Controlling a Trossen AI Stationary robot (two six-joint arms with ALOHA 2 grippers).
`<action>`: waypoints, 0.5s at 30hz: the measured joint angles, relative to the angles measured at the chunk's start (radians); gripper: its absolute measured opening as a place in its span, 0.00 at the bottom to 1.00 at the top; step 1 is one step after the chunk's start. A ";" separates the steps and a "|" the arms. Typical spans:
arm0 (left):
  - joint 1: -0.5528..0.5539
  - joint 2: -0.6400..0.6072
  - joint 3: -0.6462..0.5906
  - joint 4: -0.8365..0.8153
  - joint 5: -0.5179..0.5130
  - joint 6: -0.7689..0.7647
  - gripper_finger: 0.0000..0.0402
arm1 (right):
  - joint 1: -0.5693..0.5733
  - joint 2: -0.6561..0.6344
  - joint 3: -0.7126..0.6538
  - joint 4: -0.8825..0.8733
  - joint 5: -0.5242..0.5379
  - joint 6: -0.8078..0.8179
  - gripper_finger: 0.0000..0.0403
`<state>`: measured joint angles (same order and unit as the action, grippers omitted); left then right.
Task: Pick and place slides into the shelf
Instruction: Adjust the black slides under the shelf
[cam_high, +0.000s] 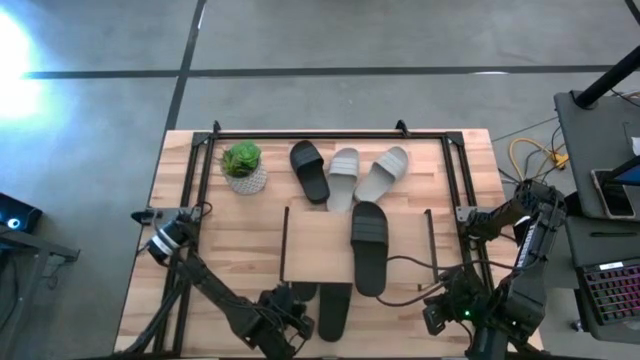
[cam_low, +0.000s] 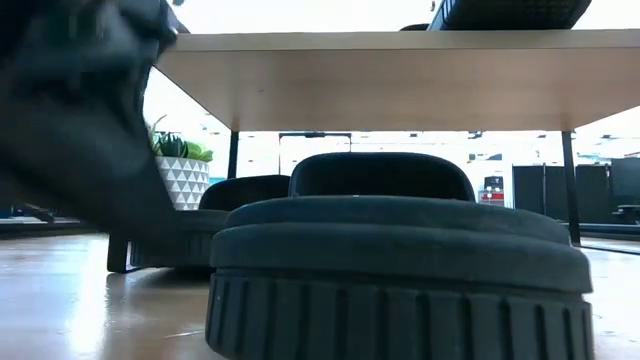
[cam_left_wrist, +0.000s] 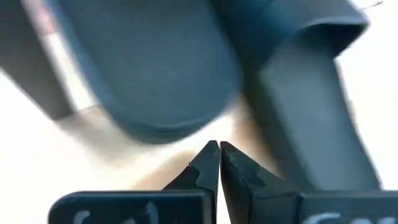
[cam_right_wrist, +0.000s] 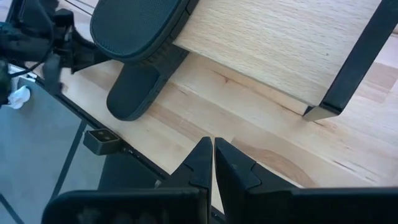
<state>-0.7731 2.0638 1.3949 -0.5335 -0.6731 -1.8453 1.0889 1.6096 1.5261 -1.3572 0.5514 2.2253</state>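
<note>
The shelf (cam_high: 318, 245) stands mid-table with one black slide (cam_high: 369, 247) lying on its plank top, at the right. Two more black slides (cam_high: 334, 310) (cam_high: 301, 293) lie on the table with their heels sticking out from under the shelf's near edge. My left gripper (cam_left_wrist: 217, 148) is shut and angled down just in front of these heels (cam_left_wrist: 155, 74) (cam_left_wrist: 311, 93); a thin strip of table shows between. Behind the shelf lie a black slide (cam_high: 309, 170) and two light grey ones (cam_high: 343, 178) (cam_high: 385, 172). My right gripper (cam_right_wrist: 213, 152) hovers shut near the shelf's right near leg (cam_right_wrist: 348, 68).
A small potted plant (cam_high: 243, 167) stands on the table, behind and to the left of the shelf. Black rails (cam_high: 200, 170) run along the table's sides and far edge. In the low view the nearest slide's heel (cam_low: 400, 270) fills the foreground under the shelf top (cam_low: 400, 75).
</note>
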 joint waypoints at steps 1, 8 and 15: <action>-0.005 -0.004 0.012 0.002 -0.015 0.007 0.00 | 0.000 0.000 0.000 0.000 0.000 0.000 0.03; -0.053 -0.040 0.121 0.001 -0.045 0.245 0.00 | 0.011 0.000 0.000 0.024 -0.008 0.000 0.03; -0.101 -0.106 0.138 -0.023 -0.084 0.284 0.00 | 0.039 0.045 -0.003 0.243 -0.004 0.000 0.03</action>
<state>-0.8741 1.9582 1.5330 -0.5561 -0.7568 -1.5608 1.1275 1.6543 1.5231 -1.1140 0.5475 2.2250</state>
